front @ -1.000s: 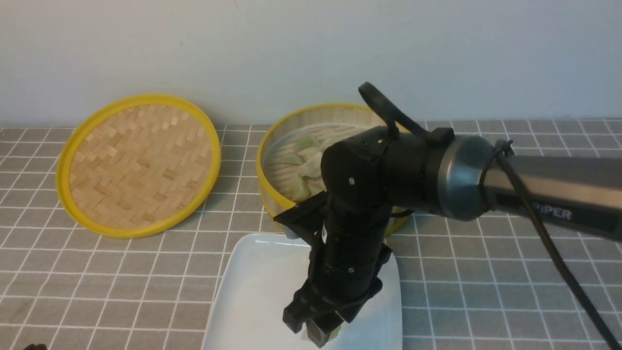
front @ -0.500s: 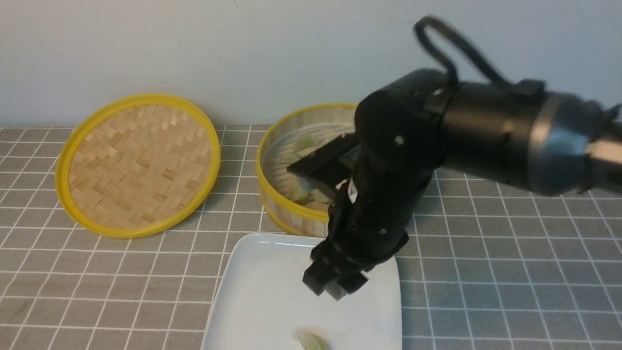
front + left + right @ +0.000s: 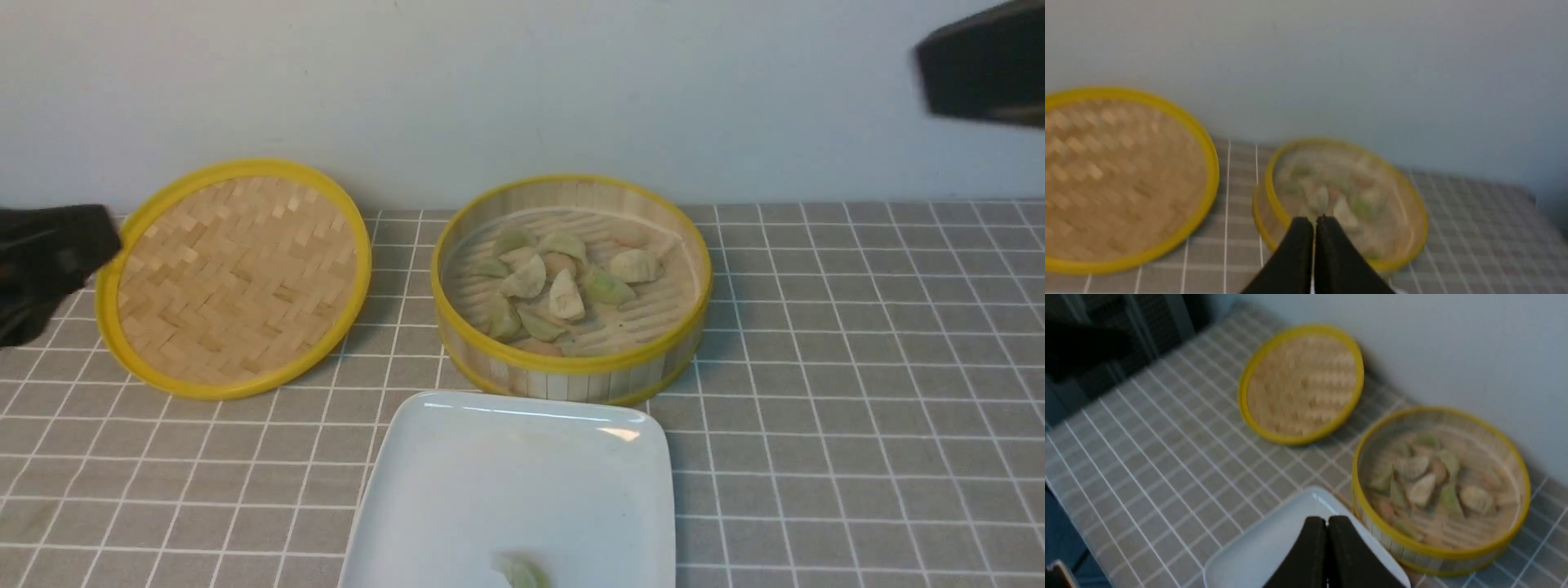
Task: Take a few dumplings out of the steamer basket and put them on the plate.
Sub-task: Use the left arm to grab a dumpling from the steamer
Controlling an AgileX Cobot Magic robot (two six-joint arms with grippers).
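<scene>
Right arm has lifted away from 1 pale-green dumpling on plate; both arms' jaws closed, empty.

A round woven-bamboo lid with a yellow rim stands tilted on the surface, its herringbone weave facing forward. Beneath and around the lid the surface is grey, crossed by thin white lines into a grid of small squares. Directly behind the lid rises a plain pale wall, which the lid's raised edge overlaps in the front view.
</scene>
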